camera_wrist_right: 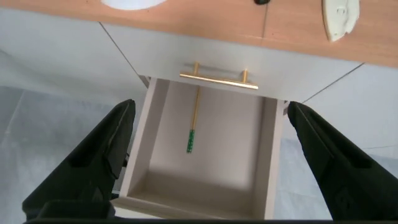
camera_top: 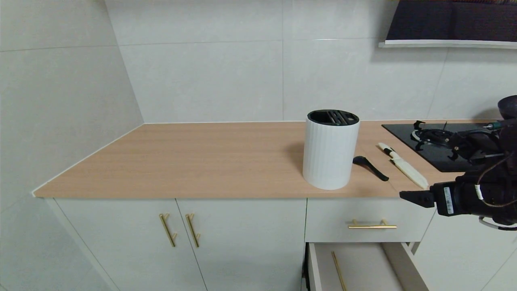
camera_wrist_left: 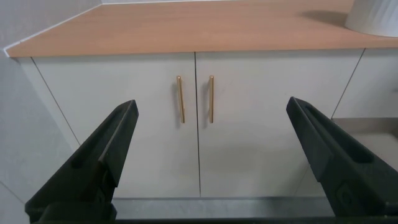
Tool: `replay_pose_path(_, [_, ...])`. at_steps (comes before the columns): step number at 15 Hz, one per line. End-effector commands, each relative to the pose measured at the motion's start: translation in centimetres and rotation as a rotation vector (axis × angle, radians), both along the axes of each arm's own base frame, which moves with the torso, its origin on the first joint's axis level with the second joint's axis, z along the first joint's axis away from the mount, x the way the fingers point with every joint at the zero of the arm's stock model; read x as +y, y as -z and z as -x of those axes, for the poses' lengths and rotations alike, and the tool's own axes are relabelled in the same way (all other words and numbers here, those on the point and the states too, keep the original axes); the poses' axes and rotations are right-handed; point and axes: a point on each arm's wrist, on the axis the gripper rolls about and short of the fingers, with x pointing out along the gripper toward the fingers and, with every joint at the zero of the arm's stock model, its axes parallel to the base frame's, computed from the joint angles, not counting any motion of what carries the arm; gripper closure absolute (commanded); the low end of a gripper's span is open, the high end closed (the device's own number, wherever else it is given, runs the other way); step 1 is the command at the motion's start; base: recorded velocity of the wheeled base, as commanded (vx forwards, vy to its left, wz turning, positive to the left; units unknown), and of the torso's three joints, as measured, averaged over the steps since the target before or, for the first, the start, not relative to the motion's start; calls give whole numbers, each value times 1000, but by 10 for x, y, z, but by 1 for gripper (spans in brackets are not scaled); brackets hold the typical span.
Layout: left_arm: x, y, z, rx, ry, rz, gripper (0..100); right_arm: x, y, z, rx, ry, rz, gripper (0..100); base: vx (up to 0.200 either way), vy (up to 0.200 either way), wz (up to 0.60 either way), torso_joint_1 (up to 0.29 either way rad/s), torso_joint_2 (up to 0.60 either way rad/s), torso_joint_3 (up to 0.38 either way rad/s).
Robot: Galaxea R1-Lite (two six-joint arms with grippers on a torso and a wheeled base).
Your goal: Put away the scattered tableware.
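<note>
A white ribbed utensil holder (camera_top: 330,153) with a black slotted top stands on the wooden counter (camera_top: 202,161). To its right lie a black spoon (camera_top: 369,166) and a cream-handled knife (camera_top: 404,165). My right gripper (camera_top: 410,197) hovers off the counter's front edge below the knife; in its wrist view it (camera_wrist_right: 208,168) is open and empty above an open drawer (camera_wrist_right: 155,124) holding a gold chopstick (camera_wrist_right: 193,124) with a green tip. The knife's tip (camera_wrist_right: 339,15) shows at the counter edge there. My left gripper (camera_wrist_left: 211,168) is open and empty, facing the cabinet doors (camera_wrist_left: 249,124).
A black gas hob (camera_top: 436,141) sits at the counter's right end. A shut drawer with a gold handle (camera_top: 371,226) is above the open drawer (camera_top: 355,266). Two gold door handles (camera_top: 179,230) are on the left cabinet. Tiled walls close the back and left.
</note>
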Motion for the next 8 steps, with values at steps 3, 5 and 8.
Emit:
replay_pose_path(3, [0, 0, 0, 0, 0, 0, 0, -13, 14, -89, -67, -21, -46, 0, 0, 0, 0, 0, 0, 0])
replay_pose_path(5, [0, 0, 0, 0, 0, 0, 0, -20, 23, -117, -70, -53, -38, 0, 0, 0, 0, 0, 0, 0])
replay_pose_path(8, [0, 0, 0, 0, 0, 0, 0, -36, 47, -179, -87, -72, 2, 0, 0, 0, 0, 0, 0, 0])
